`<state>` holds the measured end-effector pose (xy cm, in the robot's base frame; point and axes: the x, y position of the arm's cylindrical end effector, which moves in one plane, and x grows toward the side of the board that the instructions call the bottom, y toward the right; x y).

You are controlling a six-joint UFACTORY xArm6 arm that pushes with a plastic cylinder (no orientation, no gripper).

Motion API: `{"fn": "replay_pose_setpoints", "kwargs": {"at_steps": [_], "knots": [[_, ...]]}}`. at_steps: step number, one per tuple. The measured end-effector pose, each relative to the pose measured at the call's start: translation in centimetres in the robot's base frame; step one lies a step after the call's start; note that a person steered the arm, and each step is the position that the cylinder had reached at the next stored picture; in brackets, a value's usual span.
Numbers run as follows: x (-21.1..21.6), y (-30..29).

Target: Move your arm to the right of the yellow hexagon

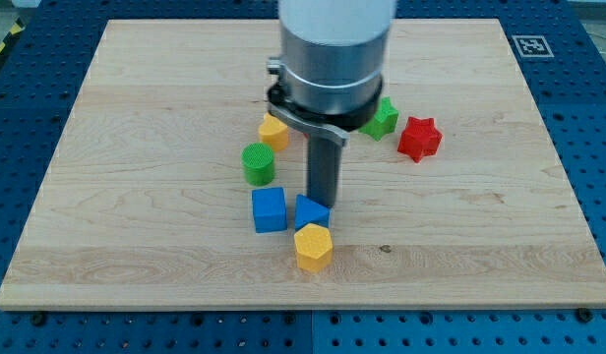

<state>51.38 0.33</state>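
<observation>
The yellow hexagon lies on the wooden board below the centre. A blue block, partly hiding my rod, touches its upper edge, and a blue cube sits just left of that. My tip rests right behind the blue block that partly hides it, just above the yellow hexagon and a little to its right. The rod hangs from the large grey arm body at the view's top.
A green cylinder stands left of the rod. A second yellow block is above it, partly under the arm. A green block and a red star lie to the right of the arm.
</observation>
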Motion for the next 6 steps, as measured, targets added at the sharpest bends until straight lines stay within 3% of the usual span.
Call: {"fn": "replay_pose_setpoints", "kwargs": {"at_steps": [2,4,5,6], "knots": [[-1.4,-2.9],[-2.9,3.9],[-0.6,7.9],[3.3,8.1]]}}
